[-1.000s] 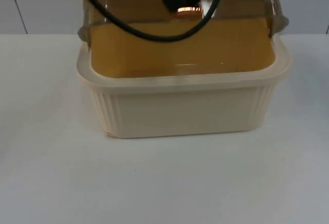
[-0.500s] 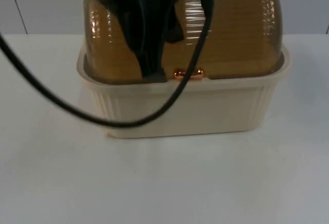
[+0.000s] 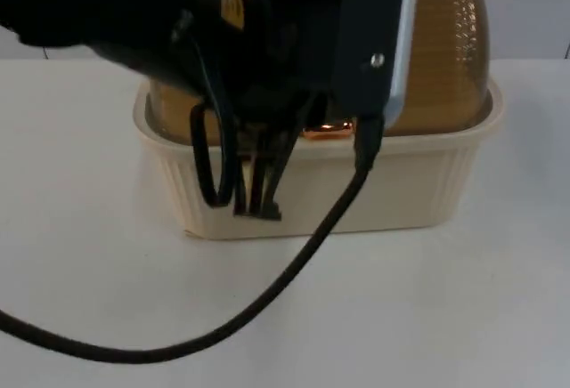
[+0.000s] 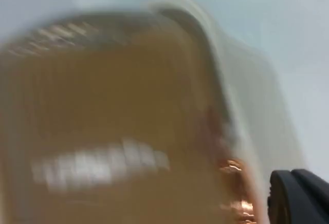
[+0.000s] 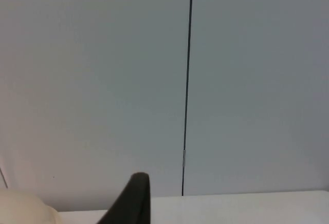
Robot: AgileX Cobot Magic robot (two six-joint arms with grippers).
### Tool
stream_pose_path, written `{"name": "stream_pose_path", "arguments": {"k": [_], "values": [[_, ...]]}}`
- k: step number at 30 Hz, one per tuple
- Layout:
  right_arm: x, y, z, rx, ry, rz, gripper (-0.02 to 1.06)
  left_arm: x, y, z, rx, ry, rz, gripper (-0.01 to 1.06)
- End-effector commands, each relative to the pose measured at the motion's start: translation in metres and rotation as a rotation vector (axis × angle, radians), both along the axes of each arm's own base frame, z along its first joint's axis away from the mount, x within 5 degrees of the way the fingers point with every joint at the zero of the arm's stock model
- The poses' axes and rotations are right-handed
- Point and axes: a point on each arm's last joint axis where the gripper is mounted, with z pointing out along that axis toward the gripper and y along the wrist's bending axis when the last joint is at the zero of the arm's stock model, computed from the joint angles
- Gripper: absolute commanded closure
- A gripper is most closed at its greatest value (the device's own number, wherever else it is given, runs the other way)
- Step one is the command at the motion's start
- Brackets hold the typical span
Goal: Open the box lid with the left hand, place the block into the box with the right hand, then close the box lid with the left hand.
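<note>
Top view: the amber lid (image 3: 445, 59) sits down on the cream box (image 3: 383, 183) at frame centre on the counter (image 3: 445, 317), so closing looks done. The left gripper (image 3: 258, 201) hangs before the box front, fingers narrow, holding nothing. I cannot tell whether the block is inside.

Lid (image 4: 118, 131) blurred, block hidden.
</note>
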Motion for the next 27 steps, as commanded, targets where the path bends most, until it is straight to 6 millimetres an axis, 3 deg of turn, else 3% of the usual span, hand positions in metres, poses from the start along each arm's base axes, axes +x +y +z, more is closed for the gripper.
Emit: {"name": "stream_pose_path", "arguments": {"k": [1, 4, 5, 10, 11, 15, 16, 20, 21, 26, 27], "values": [[-0.003, 0.001, 0.002, 0.005, -0.014, 0.005, 0.00, -0.005, 0.001, 0.017, -0.077, -0.041, 0.007, 1.05], [-0.003, 0.001, 0.002, 0.005, -0.014, 0.005, 0.00, -0.013, 0.010, 0.057, -0.292, -0.094, 0.072, 1.05], [-0.003, 0.001, 0.002, 0.005, -0.014, 0.005, 0.00, -0.013, 0.010, 0.057, -0.292, -0.094, 0.072, 1.05], [-0.003, 0.001, 0.002, 0.005, -0.014, 0.005, 0.00, -0.039, 0.039, 0.129, -0.713, -0.173, 0.181, 1.05], [-0.003, 0.001, 0.002, 0.005, -0.014, 0.005, 0.00, -0.039, 0.039, 0.129, -0.713, -0.173, 0.181, 1.05], [-0.003, 0.001, 0.002, 0.005, -0.014, 0.005, 0.00, -0.050, 0.076, 0.172, -1.014, -0.275, 0.296, 1.05], [-0.003, 0.001, 0.002, 0.005, -0.014, 0.005, 0.00, -0.050, 0.076, 0.172, -1.014, -0.275, 0.296, 1.05], [-0.003, 0.001, 0.002, 0.023, -0.016, 0.003, 0.00, -0.035, 0.124, 0.186, -1.269, -0.314, 0.585, 1.05], [-0.003, 0.001, 0.002, 0.023, -0.016, 0.003, 0.00, -0.035, 0.124, 0.186, -1.269, -0.314, 0.585, 1.05], [-0.003, 0.006, 0.002, 0.034, -0.017, 0.031, 0.00, -0.006, 0.183, 0.165, -1.396, -0.139, 0.959, 1.05], [-0.003, 0.006, 0.002, 0.034, -0.017, 0.031, 0.00, -0.006, 0.183, 0.165, -1.396, -0.139, 0.959, 1.05]]}}
